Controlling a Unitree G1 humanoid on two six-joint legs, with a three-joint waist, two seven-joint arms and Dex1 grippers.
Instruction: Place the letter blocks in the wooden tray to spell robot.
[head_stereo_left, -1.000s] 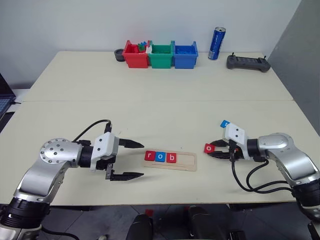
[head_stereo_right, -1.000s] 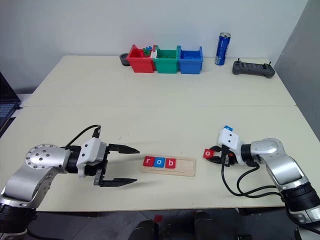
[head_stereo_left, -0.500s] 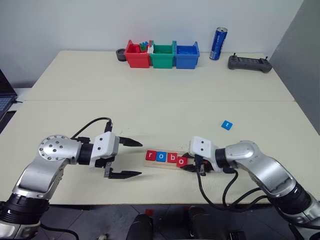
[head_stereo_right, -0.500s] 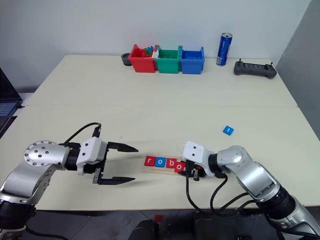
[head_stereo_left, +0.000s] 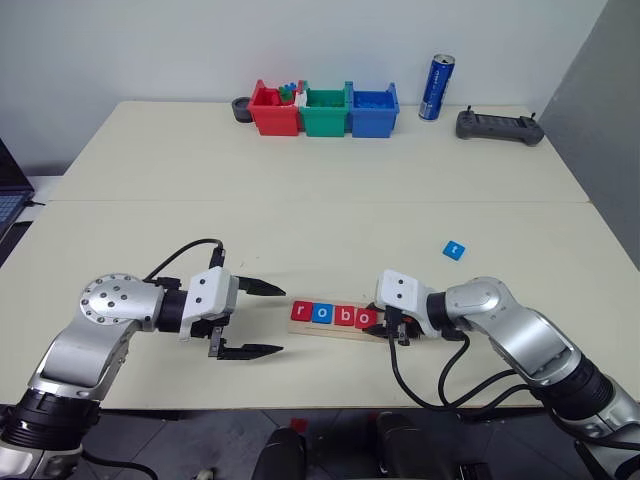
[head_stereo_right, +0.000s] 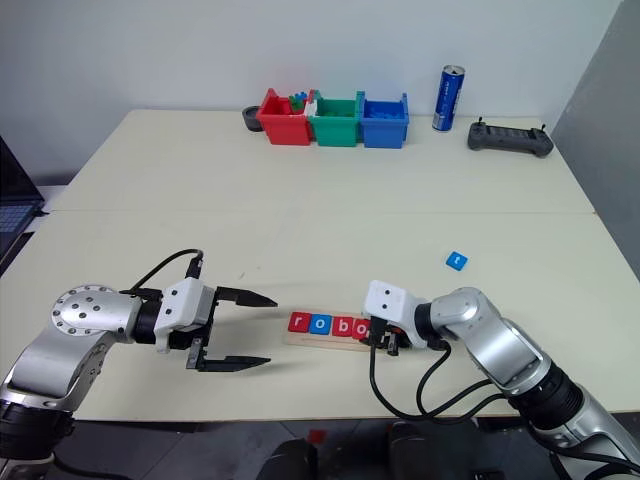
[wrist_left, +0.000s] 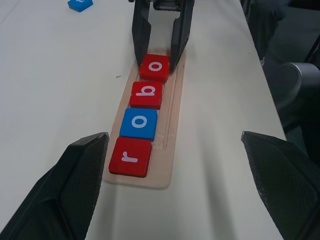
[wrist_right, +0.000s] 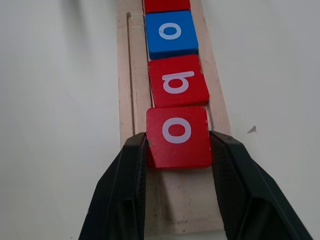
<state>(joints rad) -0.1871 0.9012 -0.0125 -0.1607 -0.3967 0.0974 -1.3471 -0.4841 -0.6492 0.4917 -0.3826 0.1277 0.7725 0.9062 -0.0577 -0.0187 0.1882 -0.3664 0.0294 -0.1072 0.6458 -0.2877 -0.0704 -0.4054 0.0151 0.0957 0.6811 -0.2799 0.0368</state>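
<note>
The wooden tray (head_stereo_left: 338, 332) lies near the table's front edge. It holds four letter blocks in a row: red "r" (head_stereo_left: 299, 312), blue "o" (head_stereo_left: 321, 313), red "b" and red "o". My right gripper (wrist_right: 177, 139) is shut on the red "o" block (wrist_right: 178, 135), in the tray's fourth place, right against the "b". A blue "t" block (head_stereo_left: 454, 249) lies flat on the table, farther back and to the right. Just left of the tray, my left gripper (head_stereo_left: 281, 320) stands open and holds nothing; it points at the tray's "r" end.
Red (head_stereo_left: 271, 110), green (head_stereo_left: 324, 110) and blue (head_stereo_left: 372, 110) bins line the back edge, with a dark round thing (head_stereo_left: 239, 109) beside the red one. A blue can (head_stereo_left: 434, 87) and a black controller (head_stereo_left: 499, 127) stand at the back right.
My right gripper has carried the red "o" block leftward from the table's right side to the tray, uncovering the blue "t" block. The left gripper has kept still.
</note>
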